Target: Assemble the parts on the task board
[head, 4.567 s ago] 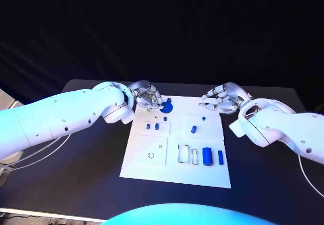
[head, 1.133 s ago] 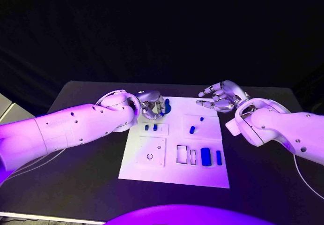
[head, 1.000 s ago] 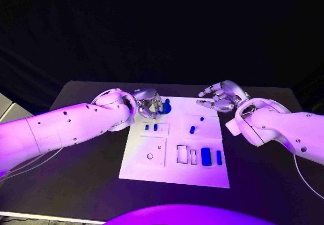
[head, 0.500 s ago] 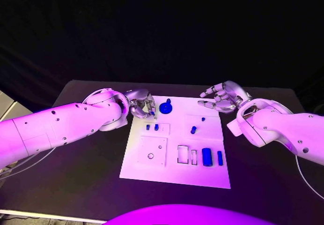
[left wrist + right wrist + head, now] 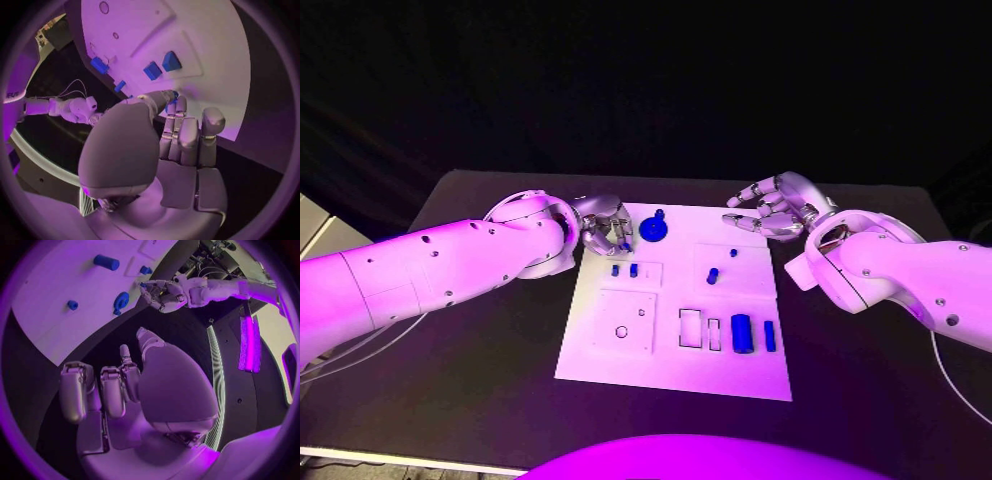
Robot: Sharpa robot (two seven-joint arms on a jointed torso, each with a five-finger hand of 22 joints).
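Your left hand (image 5: 604,232) sat curled around a small blue part at the board's (image 5: 675,375) far left edge, beside the blue knob (image 5: 655,231). Right hand (image 5: 772,209) hovered half-curled, empty. That knob looked light, rigid, slick: pinch its stem.

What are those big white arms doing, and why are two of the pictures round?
They belong to a robot. The square picture comes from a camera on its head, looking down at a black table. The round pictures come from cameras at its wrists, right behind each silver hand. In the middle lies a white task board with small blue parts on it, which the robot is meant to fit together. The left hand sits at the board's far left corner, fingers curled, next to a rounded blue part; it holds a small blue part. The right hand hangs at the far right corner, fingers apart, holding nothing.
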